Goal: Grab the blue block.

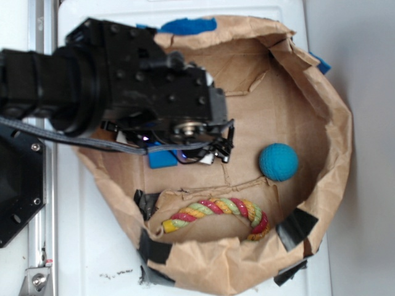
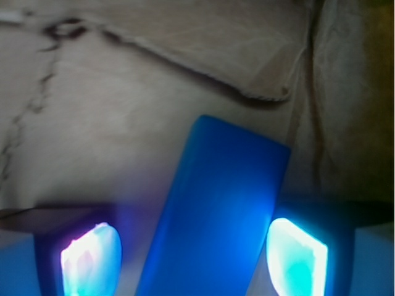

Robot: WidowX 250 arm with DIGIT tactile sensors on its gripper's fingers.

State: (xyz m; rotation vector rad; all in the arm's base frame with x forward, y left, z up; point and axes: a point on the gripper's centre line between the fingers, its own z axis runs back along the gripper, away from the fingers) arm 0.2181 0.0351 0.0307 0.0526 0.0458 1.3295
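The blue block (image 2: 213, 216), a flat matte slab with rounded corners, is lying on crumpled brown paper directly between the tool's (image 2: 194, 262) two glowing fingertips (image 2: 296, 259), which are standing wide apart with a gap on each side, gripping nothing. In the exterior view the tool (image 1: 210, 151) is hanging over the block (image 1: 162, 159) inside a rough paper basin (image 1: 327, 142) patched with black tape (image 1: 295, 227). A round textured teal ball (image 1: 278, 162) is sitting beyond the tool, well apart; a twisted multicoloured rope (image 1: 216, 213) is curving off to one side.
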